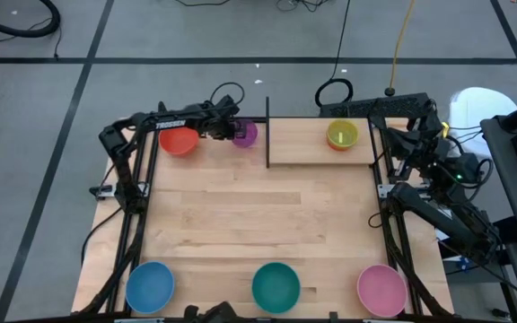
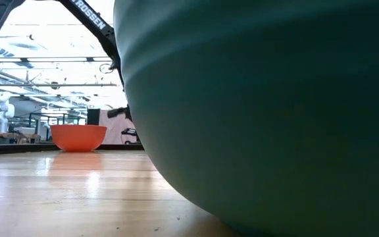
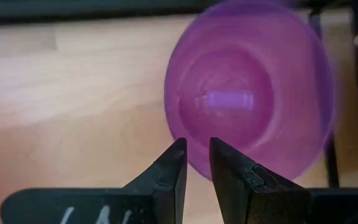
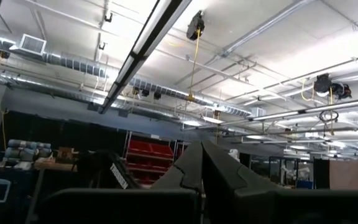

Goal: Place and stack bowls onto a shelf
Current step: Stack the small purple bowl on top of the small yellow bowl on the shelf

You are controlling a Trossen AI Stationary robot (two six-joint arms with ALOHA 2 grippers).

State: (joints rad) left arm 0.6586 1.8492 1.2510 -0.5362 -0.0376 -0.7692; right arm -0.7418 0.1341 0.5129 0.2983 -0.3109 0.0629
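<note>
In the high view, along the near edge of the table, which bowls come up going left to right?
Blue bowl → teal bowl → pink bowl.

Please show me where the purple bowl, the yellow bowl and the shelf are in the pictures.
purple bowl [image 3: 247,106]: left wrist view, on its inner bottom.
yellow bowl [image 1: 341,135]: high view, on its inside.
shelf [image 1: 299,142]: high view, on the bare board left of the yellow bowl.

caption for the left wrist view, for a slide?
Left end effector gripping the near rim of the purple bowl on the wooden tabletop.
</note>
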